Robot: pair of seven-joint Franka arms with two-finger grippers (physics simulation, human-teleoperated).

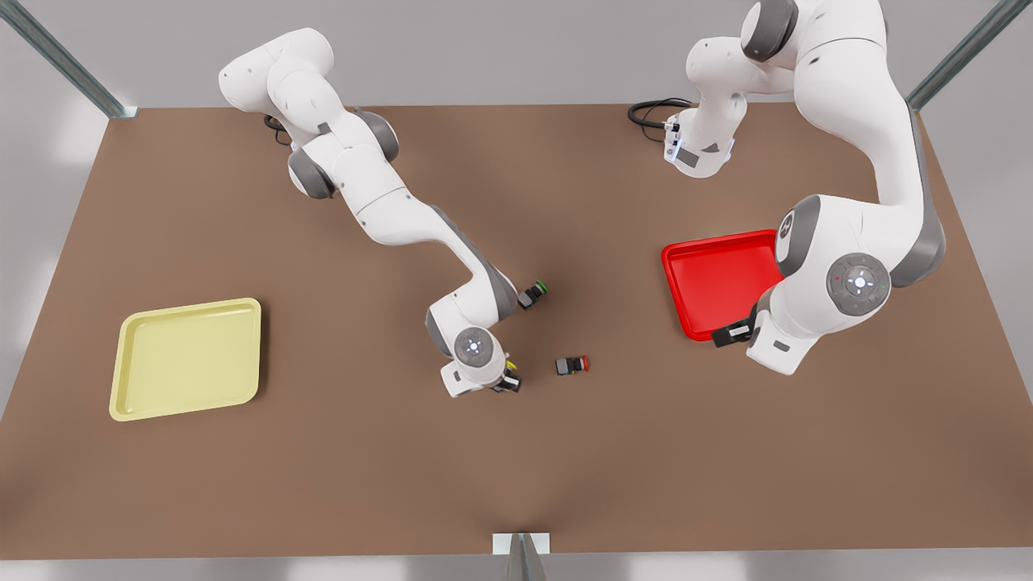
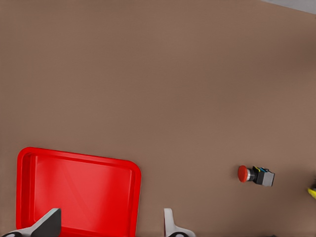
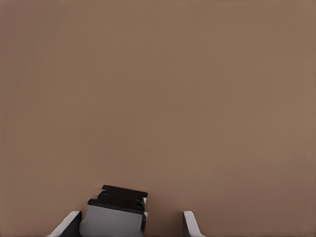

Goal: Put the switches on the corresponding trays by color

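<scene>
The right hand (image 1: pixel 506 382) is low over the middle of the brown desk (image 1: pixel 323 452), fingers spread on either side of the yellow switch (image 3: pixel 117 213) without closing on it. The red switch (image 1: pixel 572 365) lies on the desk just to its right, apart from the green-capped switch (image 1: pixel 533 293) farther back. The left hand (image 2: pixel 111 228), open and empty, hangs over the near edge of the red tray (image 1: pixel 714 278). The yellow tray (image 1: pixel 187 357) sits far left.
</scene>
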